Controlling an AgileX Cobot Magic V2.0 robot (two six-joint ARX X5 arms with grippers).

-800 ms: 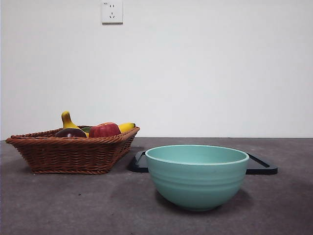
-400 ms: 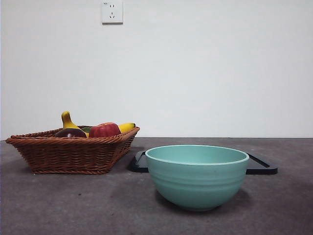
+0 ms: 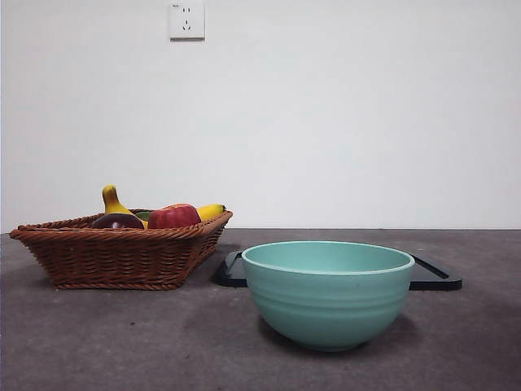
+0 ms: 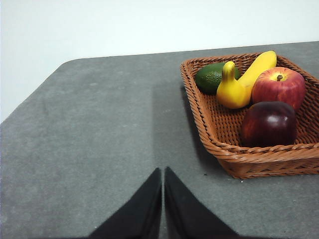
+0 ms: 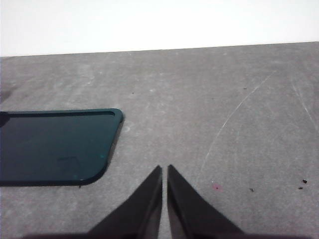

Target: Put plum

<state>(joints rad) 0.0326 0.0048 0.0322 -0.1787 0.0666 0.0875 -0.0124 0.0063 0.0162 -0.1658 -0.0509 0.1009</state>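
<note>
The plum [image 4: 269, 124], dark maroon and glossy, lies in the wicker basket [image 4: 212, 127] at its near corner; in the front view the plum [image 3: 117, 221] just shows above the basket [image 3: 122, 257] rim. My left gripper [image 4: 163, 172] is shut over bare table, well short of the basket and apart from it. My right gripper [image 5: 164, 169] is shut too, hanging over the grey table beside the dark tray [image 5: 55, 147]. Neither gripper appears in the front view.
A red apple [image 4: 278, 86], a banana [image 4: 256, 66] and an avocado [image 4: 212, 77] share the basket. A teal bowl [image 3: 327, 293] stands in front of the black tray [image 3: 435, 277]. A wall socket [image 3: 186, 19] is behind.
</note>
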